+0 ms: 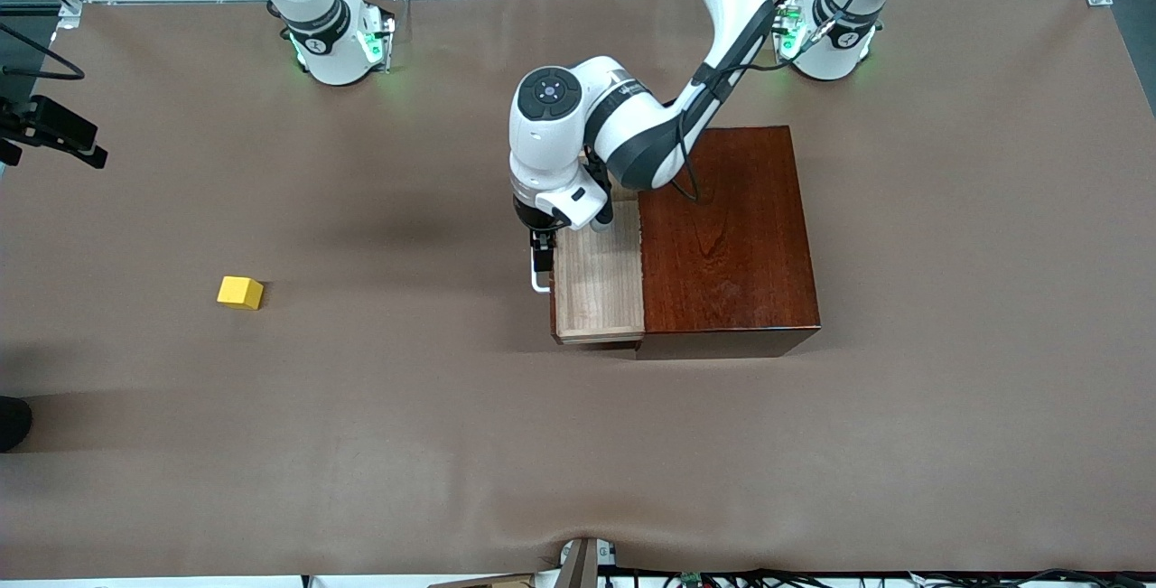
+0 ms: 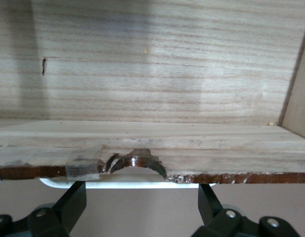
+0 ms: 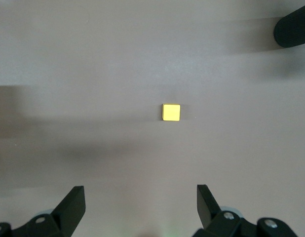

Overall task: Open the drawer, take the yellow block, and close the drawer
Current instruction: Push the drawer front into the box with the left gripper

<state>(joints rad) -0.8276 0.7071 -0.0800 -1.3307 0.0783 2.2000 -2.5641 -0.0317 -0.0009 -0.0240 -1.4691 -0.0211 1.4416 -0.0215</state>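
Observation:
The pale-wood drawer (image 1: 598,274) stands pulled out of the dark reddish-brown box (image 1: 727,236) toward the right arm's end of the table. The part of its inside (image 2: 157,74) that shows is bare. My left gripper (image 1: 542,256) hangs at its white handle (image 1: 539,281), open. In the left wrist view the handle (image 2: 118,183) runs just ahead of the left gripper (image 2: 142,190), ungripped. The yellow block (image 1: 240,292) lies on the table toward the right arm's end. My right gripper (image 3: 140,190), at the left edge of the front view, hovers open high over the block (image 3: 171,112).
Brown paper covers the table (image 1: 578,443). A dark rounded shape (image 3: 293,30) shows at one corner of the right wrist view.

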